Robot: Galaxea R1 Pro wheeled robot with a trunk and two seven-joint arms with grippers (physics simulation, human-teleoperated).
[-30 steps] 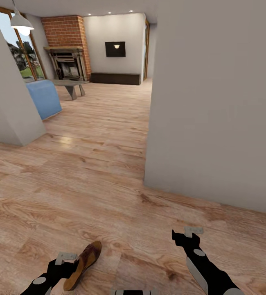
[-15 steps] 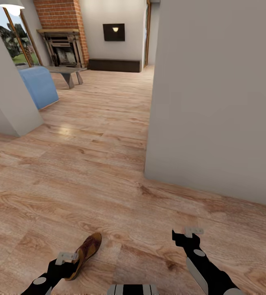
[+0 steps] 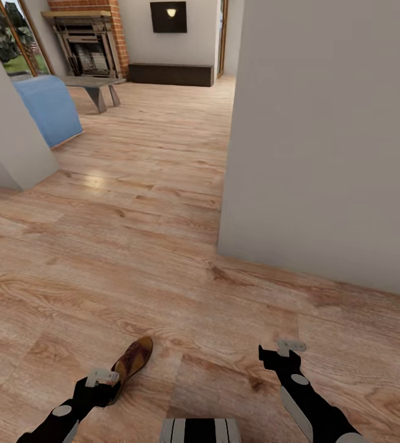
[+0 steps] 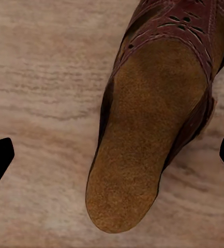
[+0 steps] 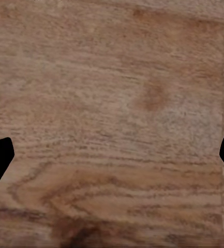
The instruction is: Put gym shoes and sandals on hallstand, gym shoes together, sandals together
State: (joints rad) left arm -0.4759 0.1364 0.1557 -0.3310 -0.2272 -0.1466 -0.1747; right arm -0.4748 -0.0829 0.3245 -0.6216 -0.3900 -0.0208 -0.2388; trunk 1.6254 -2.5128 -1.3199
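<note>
One sandal [image 4: 158, 124] lies flat on the corridor floor [image 3: 163, 258], tan insole up, its perforated brown strap at the toe end. It sits directly under our left pincer [image 4: 112, 155], whose fingertips stand wide apart on either side of the heel and hold nothing. In the head view the sandal [image 3: 132, 359] shows just ahead of that pincer [image 3: 101, 378].

We judge it light and thin, with a sole stiff enough across its width to bear a squeeze, while the strap looks softer and likely to fold. The suede-like insole should give good friction. Because it lies so low, the fingers must come nearly to the planks; taking it across the sole edges near the heel or mid-length seems the safest hold.

Well to the sandal's right, our right pincer [image 3: 284, 352] hangs over bare planks [image 5: 112, 124], equally spread and empty. A grey wall corner [image 3: 323, 141] rises beyond it.
</note>
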